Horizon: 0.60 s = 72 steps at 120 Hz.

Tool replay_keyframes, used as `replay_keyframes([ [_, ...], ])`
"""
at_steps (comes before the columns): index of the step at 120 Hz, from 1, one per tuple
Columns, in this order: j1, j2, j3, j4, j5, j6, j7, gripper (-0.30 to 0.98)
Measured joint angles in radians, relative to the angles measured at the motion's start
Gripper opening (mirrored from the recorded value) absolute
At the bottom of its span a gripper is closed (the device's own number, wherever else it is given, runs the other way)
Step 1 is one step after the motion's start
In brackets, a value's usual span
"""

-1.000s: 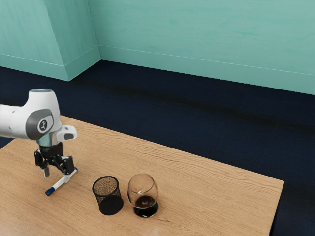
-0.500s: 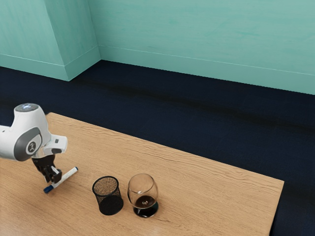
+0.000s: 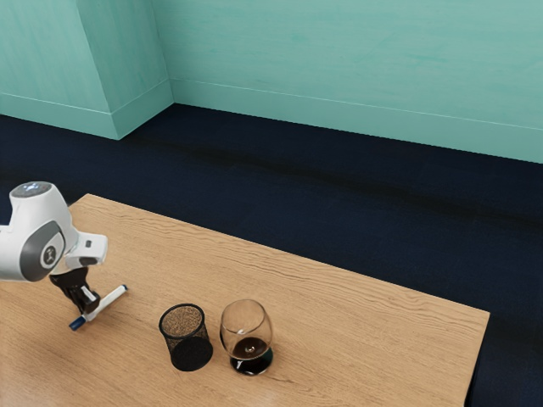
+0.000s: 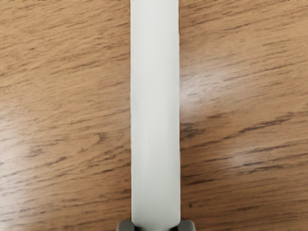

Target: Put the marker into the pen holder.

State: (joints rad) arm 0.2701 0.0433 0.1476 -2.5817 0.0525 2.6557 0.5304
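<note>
At the exterior view's left, my gripper (image 3: 90, 311) is shut on the marker (image 3: 112, 299), close to its blue end. The marker is white, slanted and low over the wood; whether it touches the table I cannot tell. In the wrist view the marker's white barrel (image 4: 155, 115) runs between the two fingertips of my gripper (image 4: 156, 226), which press it from both sides. The pen holder (image 3: 188, 349), a black mesh cup, stands upright with its top open, apart from the marker toward the exterior view's right.
A round glass (image 3: 247, 320) with dark liquid stands close beside the pen holder, on the exterior view's right of it. Both rest on the wooden table (image 3: 339, 339), whose far edge runs diagonally behind them.
My hand has turned and moved toward the exterior view's left. The fingers, spread apart a second ago, have closed on the marker, which has shifted slightly the same way.
</note>
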Motion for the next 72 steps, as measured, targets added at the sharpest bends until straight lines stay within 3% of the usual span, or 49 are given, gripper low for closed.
replay_keyframes([
  [10, -0.005, -0.018, 0.001, 0.005, -0.002, -0.010, 0.009, -0.04],
  [18, -0.021, -0.130, -0.003, 0.012, -0.006, -0.064, 0.009, -0.06],
  [34, -0.233, -0.434, -0.011, -0.068, -0.002, -0.215, -0.013, -0.08],
  [42, -0.285, -0.544, -0.073, -0.123, -0.002, -0.292, -0.037, -0.09],
  [54, -0.310, -0.584, -0.157, -0.169, -0.028, -0.370, -0.074, -0.09],
  [72, -0.327, -0.533, -0.180, -0.156, -0.053, -0.427, -0.120, -0.09],
])
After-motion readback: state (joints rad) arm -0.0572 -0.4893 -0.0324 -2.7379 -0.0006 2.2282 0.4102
